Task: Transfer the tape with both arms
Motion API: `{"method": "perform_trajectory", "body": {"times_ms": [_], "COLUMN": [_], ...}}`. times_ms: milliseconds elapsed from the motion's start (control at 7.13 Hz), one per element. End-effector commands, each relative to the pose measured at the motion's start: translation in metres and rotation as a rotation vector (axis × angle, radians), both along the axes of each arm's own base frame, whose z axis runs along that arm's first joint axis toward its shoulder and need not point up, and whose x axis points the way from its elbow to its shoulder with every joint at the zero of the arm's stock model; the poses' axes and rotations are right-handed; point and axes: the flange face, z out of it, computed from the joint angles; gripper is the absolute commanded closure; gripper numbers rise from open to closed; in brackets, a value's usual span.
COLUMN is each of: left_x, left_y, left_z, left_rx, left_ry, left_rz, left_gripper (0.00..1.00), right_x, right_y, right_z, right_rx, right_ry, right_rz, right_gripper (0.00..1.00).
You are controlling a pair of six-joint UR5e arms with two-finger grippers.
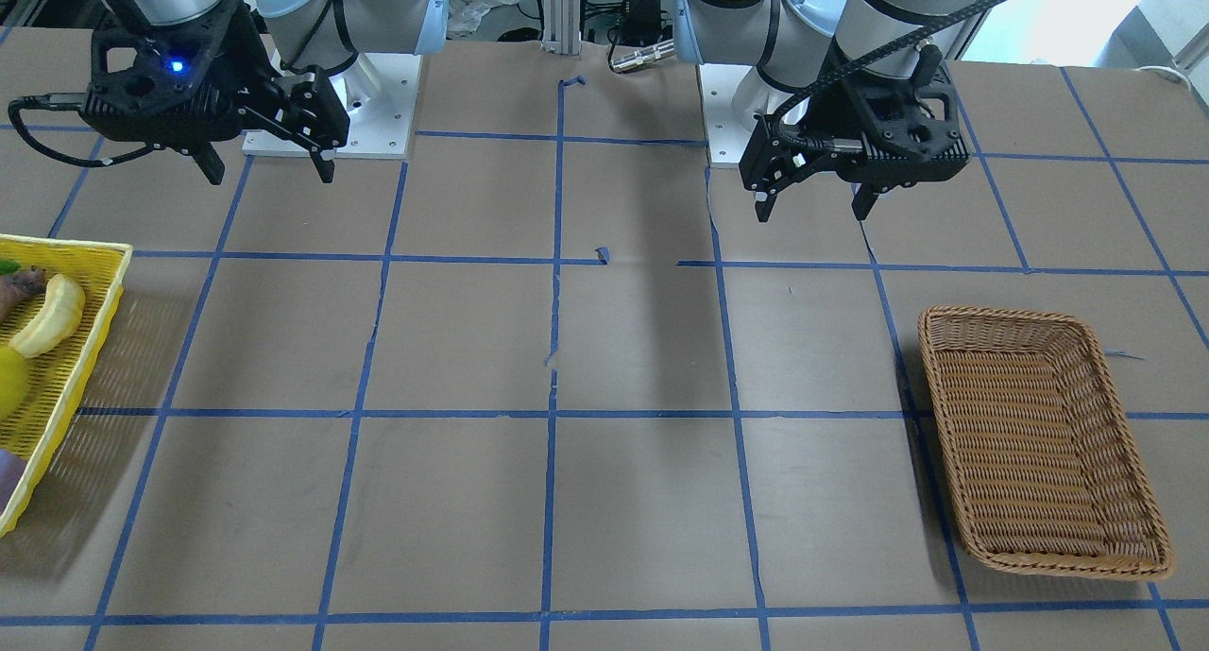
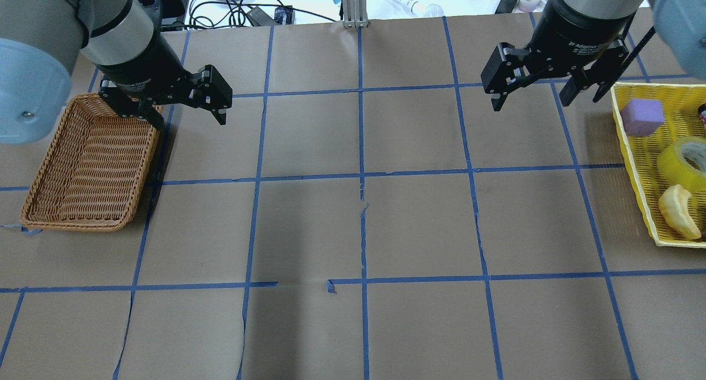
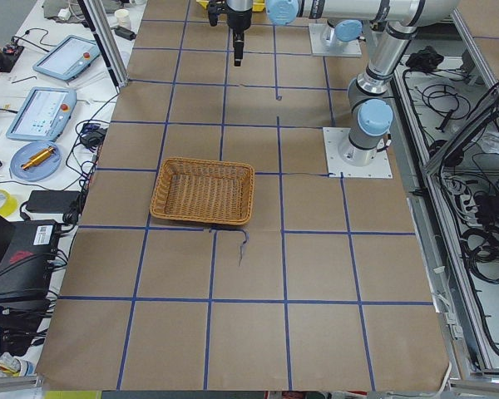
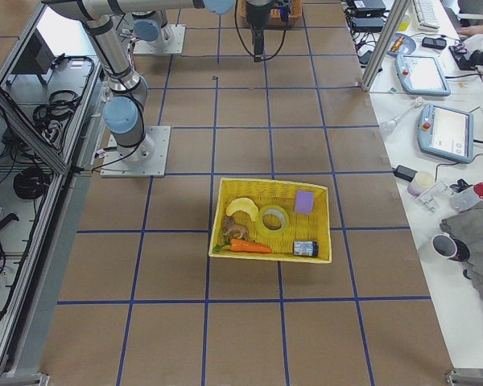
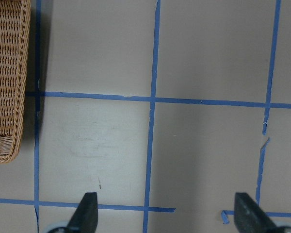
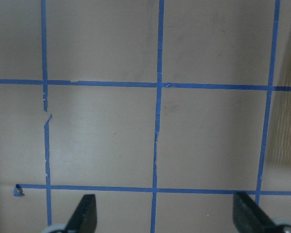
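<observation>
The yellow tape roll (image 2: 684, 160) lies flat in a yellow basket (image 2: 630, 143) at the table's right end. It also shows in the exterior right view (image 4: 273, 219). My right gripper (image 2: 532, 102) hangs open and empty above the table, left of that basket's far corner. Its fingertips (image 6: 87, 213) frame bare paper in the right wrist view. My left gripper (image 2: 189, 121) hangs open and empty beside the far right corner of a wicker basket (image 2: 77, 224). In the front-facing view the left gripper (image 1: 812, 212) is on the right and the right gripper (image 1: 271, 174) on the left.
The yellow basket also holds a banana (image 2: 678, 212), a purple block (image 2: 641, 116), a carrot (image 4: 245, 247) and a small can (image 4: 306, 248). The wicker basket (image 1: 1039, 443) holds nothing. Brown paper with a blue tape grid (image 2: 361, 176) covers the table.
</observation>
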Motion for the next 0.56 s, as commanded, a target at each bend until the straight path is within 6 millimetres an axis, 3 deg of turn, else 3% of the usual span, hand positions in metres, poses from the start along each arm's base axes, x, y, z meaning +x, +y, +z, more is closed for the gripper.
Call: {"method": "perform_trajectory", "body": {"times_ms": [0,421], "left_x": [0.0004,-0.0004], "left_y": [-0.0003,0.0], "left_z": [0.0021,0.0014], "left_rx": [-0.004,-0.003], "left_ry": [0.0,0.0], "left_rz": [0.001,-0.001], "left_gripper": [0.0,0.0], "right_x": [0.0004,0.0009], "right_y": [0.0003,0.0003], "right_z": [-0.0013,-0.0019], "right_rx": [0.003,0.003], "right_ry": [-0.001,-0.006], "right_rz": [0.001,-0.001], "right_gripper": [0.0,0.0]}}
